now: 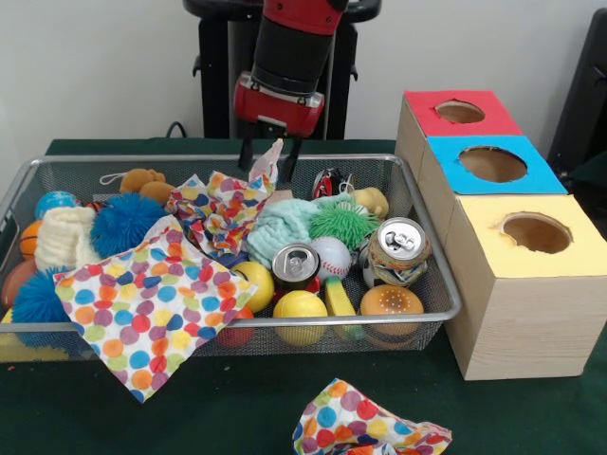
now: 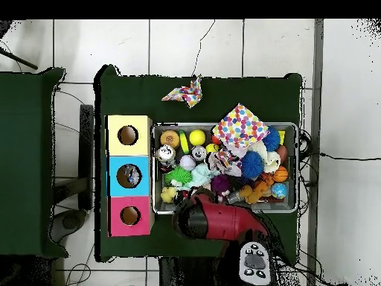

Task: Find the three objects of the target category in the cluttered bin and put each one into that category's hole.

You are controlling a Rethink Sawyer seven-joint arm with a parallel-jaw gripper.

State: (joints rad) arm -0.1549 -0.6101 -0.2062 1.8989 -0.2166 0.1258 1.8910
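A green cloth (image 1: 237, 408) covered the table, and on it, in front of the bin, lay a crumpled polka-dot cloth (image 1: 365, 428); from overhead the same cloth (image 2: 184, 91) sat alone on the green, well apart from the boxes. Around the table the floor was pale tile (image 2: 97, 45), with thin dark cables (image 2: 205, 41) trailing across it. A second green-covered table (image 2: 26, 160) stood to one side.

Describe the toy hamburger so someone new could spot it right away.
Start at the wire basket beside the yellow box. In the front view, the toy hamburger sits in the basket corner nearest that box, below the tall can. Its tan bun with dark layers distinguishes it from the yellow balls alongside.
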